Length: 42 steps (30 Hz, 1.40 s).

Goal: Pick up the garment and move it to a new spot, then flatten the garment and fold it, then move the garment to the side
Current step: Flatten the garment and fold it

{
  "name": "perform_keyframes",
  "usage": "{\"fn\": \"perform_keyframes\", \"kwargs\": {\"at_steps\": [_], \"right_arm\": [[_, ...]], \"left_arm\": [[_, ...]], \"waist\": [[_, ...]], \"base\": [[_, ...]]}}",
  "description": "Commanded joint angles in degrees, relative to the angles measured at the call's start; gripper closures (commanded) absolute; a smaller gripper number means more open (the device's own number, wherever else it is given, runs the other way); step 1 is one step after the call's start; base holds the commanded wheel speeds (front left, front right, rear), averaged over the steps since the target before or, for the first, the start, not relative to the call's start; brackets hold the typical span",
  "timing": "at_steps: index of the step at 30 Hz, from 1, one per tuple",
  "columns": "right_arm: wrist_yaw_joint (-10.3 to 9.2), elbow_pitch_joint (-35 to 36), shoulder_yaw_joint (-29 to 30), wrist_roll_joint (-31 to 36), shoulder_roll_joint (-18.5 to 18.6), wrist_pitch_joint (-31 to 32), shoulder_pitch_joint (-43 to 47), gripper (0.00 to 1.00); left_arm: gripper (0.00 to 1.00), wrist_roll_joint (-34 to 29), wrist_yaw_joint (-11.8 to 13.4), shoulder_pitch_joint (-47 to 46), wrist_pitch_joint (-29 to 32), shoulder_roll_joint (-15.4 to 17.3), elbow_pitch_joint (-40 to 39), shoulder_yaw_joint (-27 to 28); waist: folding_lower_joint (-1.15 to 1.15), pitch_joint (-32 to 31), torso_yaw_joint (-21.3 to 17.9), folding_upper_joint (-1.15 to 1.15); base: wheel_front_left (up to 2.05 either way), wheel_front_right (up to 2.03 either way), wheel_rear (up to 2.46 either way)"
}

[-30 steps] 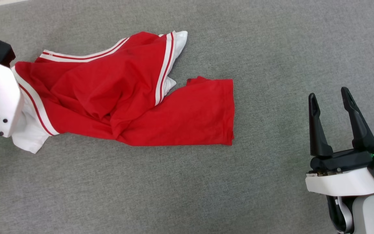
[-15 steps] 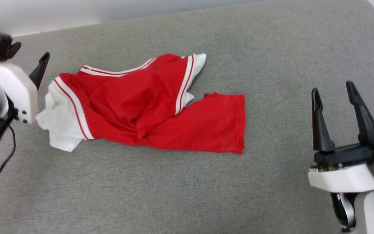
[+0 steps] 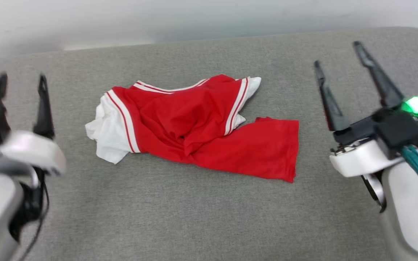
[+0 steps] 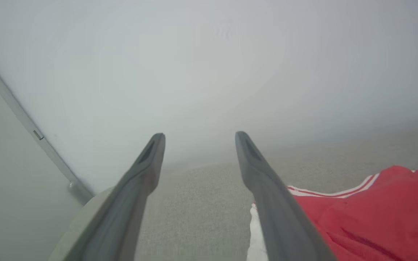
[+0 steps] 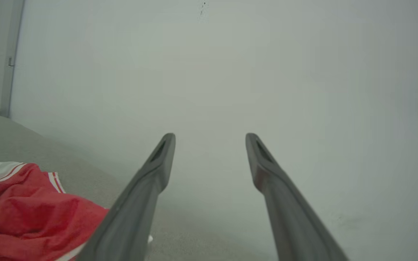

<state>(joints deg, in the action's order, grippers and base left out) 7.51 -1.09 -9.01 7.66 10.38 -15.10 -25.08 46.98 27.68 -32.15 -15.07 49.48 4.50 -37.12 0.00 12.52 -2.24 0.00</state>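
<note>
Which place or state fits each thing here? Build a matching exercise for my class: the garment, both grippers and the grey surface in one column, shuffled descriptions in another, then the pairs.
Column one:
1. garment
2. left gripper
3. right gripper
4. grey surface

Column two:
A. open and empty, at the head view's right
B. crumpled, lying between the two grippers
C. lies underneath the red and white fabric
D. open and empty, at the head view's left

Pairs: 1-B, 2-D, 3-A, 4-C
</note>
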Motion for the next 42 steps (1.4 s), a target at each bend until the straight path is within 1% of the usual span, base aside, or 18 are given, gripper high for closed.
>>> {"fn": "perform_keyframes", "kwargs": {"at_steps": [1,2,4,6,8,9,13,15,19,23,27,32,36,38,39,40,42], "right_arm": [[-0.04,-3.68,-2.89,-1.79,2.29,-0.10,-2.38,0.00],[-0.04,-6.15,-5.39,-3.39,3.88,0.87,-4.14,0.00],[-0.04,-9.63,-11.41,-7.16,7.14,4.83,-7.91,0.00],[-0.04,-11.43,-17.78,-12.65,10.37,10.00,-11.78,0.00],[-0.04,-12.32,-24.65,-18.37,14.14,16.24,-15.64,0.00],[-0.04,-12.32,-24.65,-18.37,14.14,16.24,-15.64,0.00],[-0.04,-11.96,-38.93,-32.30,20.69,30.70,-23.78,0.00],[-0.05,-11.65,-45.45,-38.48,24.03,38.40,-27.83,0.00],[-0.04,-11.78,-54.62,-49.38,26.99,48.83,-35.20,0.00],[-0.04,-14.29,-60.94,-55.86,27.76,55.44,-40.82,0.00],[-0.04,-17.77,-63.63,-57.92,26.09,58.33,-42.13,0.00],[-0.04,-21.21,-64.47,-57.73,23.61,59.36,-38.05,0.00],[0.07,-21.89,-65.63,-56.50,21.82,61.05,-31.37,0.00],[0.10,-22.07,-65.85,-56.96,21.36,59.24,-30.25,0.00],[0.11,-22.03,-65.84,-57.17,21.28,58.04,-30.41,0.60],[0.11,-21.67,-65.76,-57.52,21.39,56.68,-30.73,1.00],[0.11,-20.02,-65.27,-57.49,22.21,53.71,-32.03,1.00]], "left_arm": [[0.00,-2.85,1.14,4.78,-0.10,-1.91,-2.46,3.43],[0.00,-4.89,1.81,7.68,-0.11,-3.22,-3.87,6.35],[0.00,-8.69,2.40,13.52,-0.11,-5.81,-6.53,11.06],[0.00,-12.37,2.56,18.29,-0.12,-8.74,-9.20,15.34],[0.00,-15.66,2.19,22.26,-0.12,-11.57,-11.21,19.39],[0.00,-15.66,2.19,22.26,-0.12,-11.57,-11.21,19.39],[0.00,-20.47,0.07,28.39,-0.13,-17.29,-13.70,25.05],[0.00,-22.47,-1.46,30.23,-0.13,-20.03,-13.95,26.84],[0.00,-26.14,-4.61,31.62,-0.13,-25.25,-14.08,29.61],[0.00,-29.39,-7.61,30.68,-0.13,-29.95,-13.62,31.24],[0.00,-32.20,-10.35,29.11,-0.13,-33.95,-12.90,32.40],[0.00,-34.95,-13.50,27.46,-0.13,-37.55,-12.30,34.54],[0.00,-36.66,-15.60,26.89,-0.13,-39.49,-11.67,36.30],[0.00,-37.49,-16.31,26.83,-0.13,-40.37,-11.43,37.09],[0.00,-37.92,-16.62,26.91,-0.13,-40.63,-11.22,37.51],[0.00,-38.30,-17.00,26.98,-0.13,-40.96,-11.11,37.93],[0.00,-38.97,-17.54,27.62,-0.13,-41.55,-10.89,38.76]], "waist": [[0.00,-0.73,0.78,0.00],[0.00,-0.96,0.98,0.00],[0.00,-1.25,1.37,0.00],[0.00,-1.35,1.76,0.00],[0.00,-1.26,2.07,0.00],[0.00,-1.26,2.07,0.00],[0.00,-0.49,2.88,0.00],[0.00,0.15,3.44,0.00],[0.00,1.99,4.72,0.00],[0.00,4.53,6.22,0.00],[0.00,7.11,7.55,0.00],[0.00,9.58,8.48,0.00],[0.00,10.28,8.41,0.00],[0.00,10.07,8.01,0.00],[0.00,9.76,7.74,0.00],[0.00,9.29,7.49,0.00],[0.00,8.06,6.92,0.00]], "base": [[0.00,0.00,0.00],[0.00,0.00,0.00],[0.00,0.00,0.00],[0.00,0.00,0.00],[0.00,0.00,0.00],[0.00,0.00,0.00],[0.00,0.00,0.00],[0.00,0.00,0.00],[0.00,0.00,0.00],[0.00,0.00,0.00],[0.00,0.00,0.00],[0.00,0.00,0.00],[0.00,0.00,0.00],[0.00,0.00,0.00],[0.00,0.00,0.00],[0.00,0.00,0.00],[0.00,0.00,0.00]]}}
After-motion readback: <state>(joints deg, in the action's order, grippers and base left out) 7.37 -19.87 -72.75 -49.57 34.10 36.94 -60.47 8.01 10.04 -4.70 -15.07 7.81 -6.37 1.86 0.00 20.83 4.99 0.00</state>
